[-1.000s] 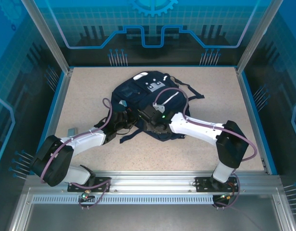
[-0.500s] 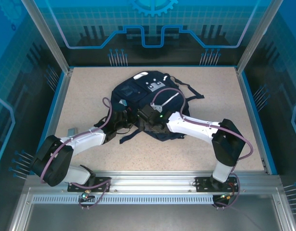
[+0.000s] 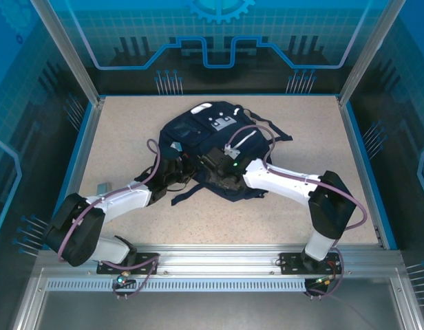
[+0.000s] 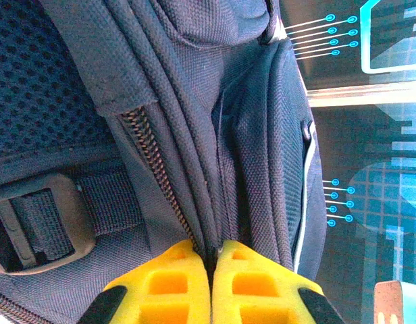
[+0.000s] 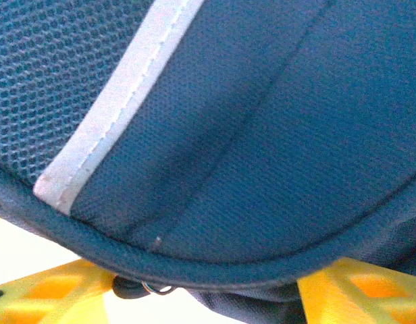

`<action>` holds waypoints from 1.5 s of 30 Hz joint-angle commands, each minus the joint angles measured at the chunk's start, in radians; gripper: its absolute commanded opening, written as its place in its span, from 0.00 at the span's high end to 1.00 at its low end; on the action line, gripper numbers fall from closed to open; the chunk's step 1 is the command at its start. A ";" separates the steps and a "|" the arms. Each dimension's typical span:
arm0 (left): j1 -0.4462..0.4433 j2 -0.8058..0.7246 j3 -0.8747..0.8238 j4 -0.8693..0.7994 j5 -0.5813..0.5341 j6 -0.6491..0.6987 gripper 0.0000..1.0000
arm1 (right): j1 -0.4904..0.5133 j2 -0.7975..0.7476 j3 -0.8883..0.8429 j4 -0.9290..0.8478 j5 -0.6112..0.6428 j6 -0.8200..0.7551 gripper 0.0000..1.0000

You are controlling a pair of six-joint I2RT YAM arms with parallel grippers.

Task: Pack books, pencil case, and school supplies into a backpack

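**Two sets of jaws at the backpack (image 3: 205, 127), working on the opening**

Left jaws: clenched, yellow tips pressed together on a thin fold of cloth right beside the zipper (image 4: 157, 175). A strap buckle (image 4: 36, 223) sits off to one side.

Right jaws: spread and released, astride the piped rim (image 5: 194, 266), with the white stripe (image 5: 113, 94) above. No clear bite on the cloth. A small ring (image 5: 137, 289), probably a zipper pull, sits just inside one tip.

From above, the left arm (image 3: 122, 199) and right arm (image 3: 288, 182) meet at the near end of the backpack. It lies flat mid-desk (image 3: 129, 124), top toward the far side.

Step in hand, my read: one side is pinned and the other needs grabbing so the mouth gapes for packing.

To do it well:
- Left holds its pinch firm and does not tug, or the bag slides.
- Right should close on the rim or the ring, not on bulk cloth.
- Pull up and away from the left pinch, with the zipper line taut.
- Go slowly, since soft fabric slips out easily.
- Mind the loose straps near both wrists.
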 commanded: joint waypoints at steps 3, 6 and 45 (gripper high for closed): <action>-0.010 -0.047 0.041 0.023 0.065 0.030 1.00 | -0.022 -0.070 -0.035 0.071 0.055 0.005 0.44; -0.010 -0.048 0.049 0.013 0.062 0.038 1.00 | -0.020 -0.095 -0.063 0.075 0.041 -0.013 0.51; -0.008 -0.055 0.068 -0.014 0.052 0.054 1.00 | -0.046 -0.054 -0.102 0.109 -0.109 -0.151 0.64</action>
